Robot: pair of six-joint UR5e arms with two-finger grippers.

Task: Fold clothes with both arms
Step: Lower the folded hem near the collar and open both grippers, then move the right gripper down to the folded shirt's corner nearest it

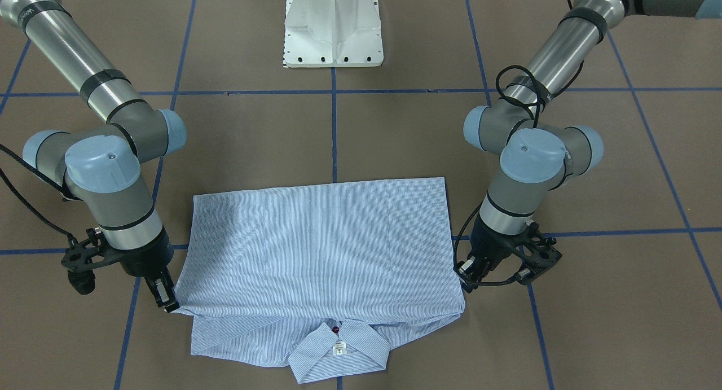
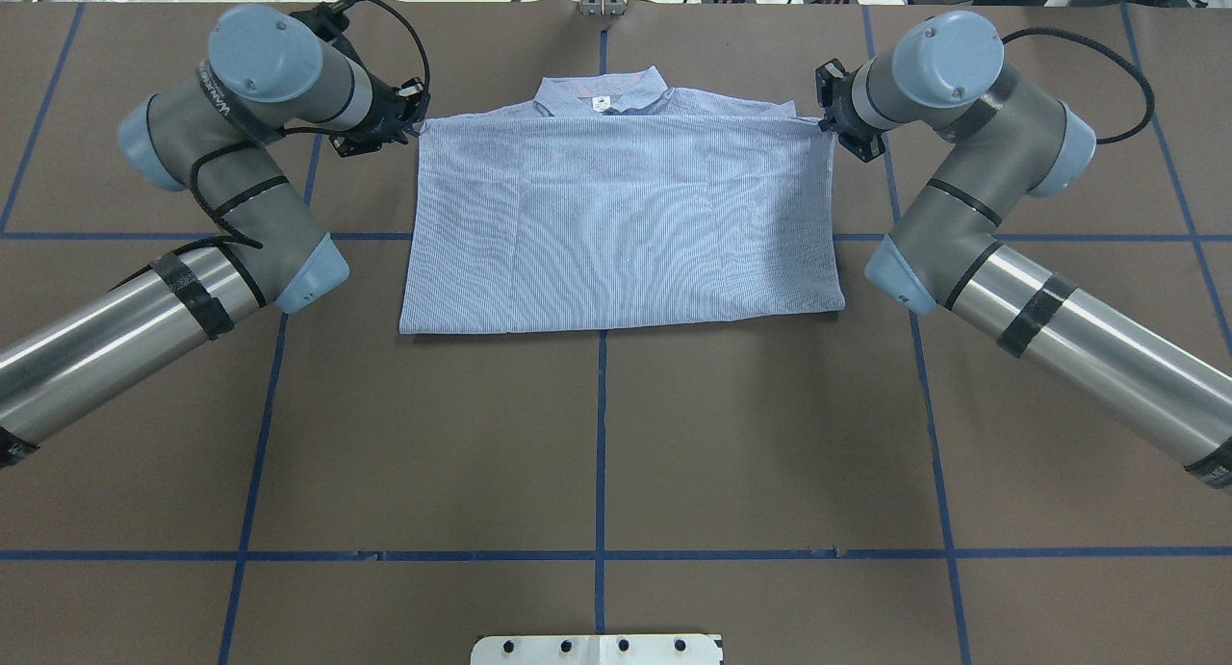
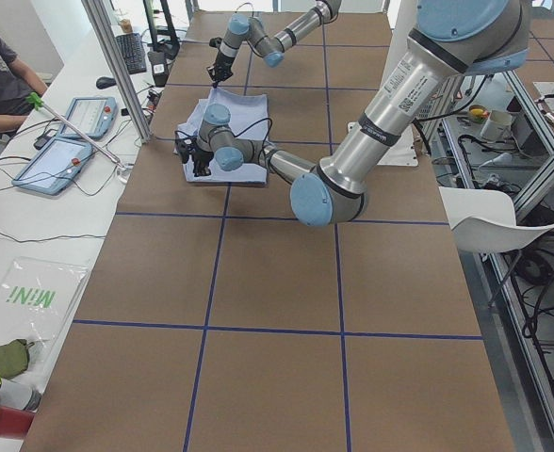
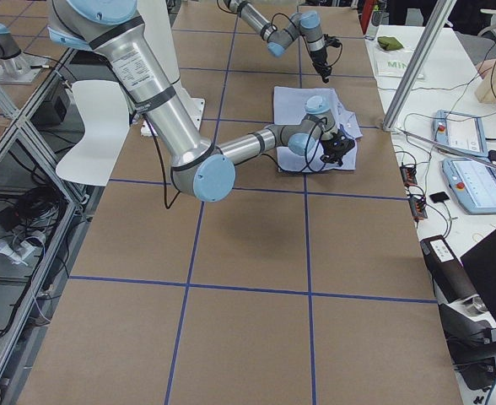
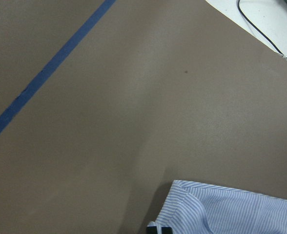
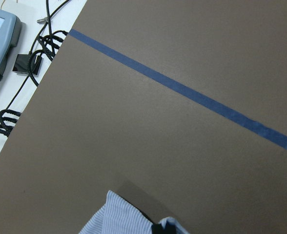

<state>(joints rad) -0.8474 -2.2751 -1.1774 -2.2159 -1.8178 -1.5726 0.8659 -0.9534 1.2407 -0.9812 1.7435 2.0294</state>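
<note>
At shirt (image 1: 316,249) corners: right gripper (image 1: 168,299) lower left, left gripper (image 1: 467,277) lower right, right closed on cloth, left opening. Hazard: uneven release would skew fold near collar (image 1: 338,350).

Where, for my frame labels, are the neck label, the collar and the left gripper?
neck label (image 1: 338,349), front-facing view, middle of the white tag.
collar (image 1: 310,356), front-facing view, one striped wing.
left gripper (image 1: 466,278), front-facing view, between fingertips at the shirt (image 1: 321,243) corner.
</note>
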